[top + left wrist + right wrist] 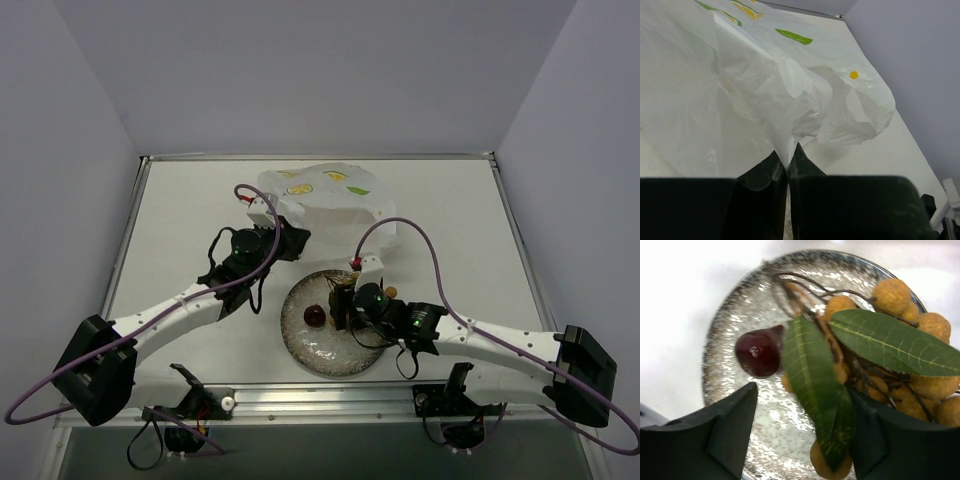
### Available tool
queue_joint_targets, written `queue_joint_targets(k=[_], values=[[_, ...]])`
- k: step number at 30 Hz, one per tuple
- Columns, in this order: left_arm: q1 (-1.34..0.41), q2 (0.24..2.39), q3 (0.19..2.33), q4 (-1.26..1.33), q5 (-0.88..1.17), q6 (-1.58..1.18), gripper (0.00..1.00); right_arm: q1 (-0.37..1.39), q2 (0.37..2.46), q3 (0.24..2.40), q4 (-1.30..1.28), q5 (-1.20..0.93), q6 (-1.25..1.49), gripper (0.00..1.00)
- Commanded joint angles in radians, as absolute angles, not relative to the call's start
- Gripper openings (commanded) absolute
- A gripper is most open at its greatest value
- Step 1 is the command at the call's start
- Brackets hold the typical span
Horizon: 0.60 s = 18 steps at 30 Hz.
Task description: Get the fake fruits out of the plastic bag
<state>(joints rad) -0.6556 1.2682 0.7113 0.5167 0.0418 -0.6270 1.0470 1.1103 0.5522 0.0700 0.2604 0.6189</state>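
Observation:
The plastic bag (330, 195), white with citrus prints, lies crumpled at the back of the table. My left gripper (283, 232) is shut on a pinched fold of the plastic bag (740, 90); in the left wrist view my left gripper (788, 150) has both fingers pressed together on it. A bunch of yellow-orange berries (890, 297) with green leaves lies on the speckled glass plate (740, 305), next to a dark maroon ball (758, 352). My right gripper (804, 390) stands open just over the plate, one leaf hanging against its right finger. From above, my right gripper (340, 300) hides most of the bunch.
The plate (300, 350) sits near the table's front edge, between the two arms, with the maroon ball (315, 316) on its left half. Purple cables arch over both arms. Grey walls close the table in on three sides.

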Motion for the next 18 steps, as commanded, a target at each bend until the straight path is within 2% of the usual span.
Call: queue_joint_targets(k=[1,6,11,13,14,17,18], values=[[-0.664,1.233,0.730,0.538,0.044,-0.603,0.02,1.078,1.089,0.641,0.037,0.271,0.608,0.64],[-0.664,1.227,0.729,0.535,0.041,-0.600,0.02,1.088,1.048,0.732,-0.029,0.307,0.575,0.76],[-0.664,1.213,0.729,0.526,0.032,-0.594,0.02,1.080,1.054,0.807,-0.052,0.343,0.531,0.77],[-0.664,1.209,0.727,0.525,0.031,-0.594,0.02,1.075,1.068,0.831,-0.051,0.408,0.502,0.63],[-0.664,1.206,0.727,0.525,0.032,-0.594,0.02,1.072,1.074,0.841,-0.049,0.437,0.491,0.43],[-0.666,1.200,0.727,0.525,0.035,-0.597,0.02,1.022,1.136,0.873,-0.014,0.503,0.433,0.05],[-0.667,1.200,0.727,0.526,0.038,-0.601,0.02,1.006,1.175,0.882,0.056,0.494,0.387,0.02]])
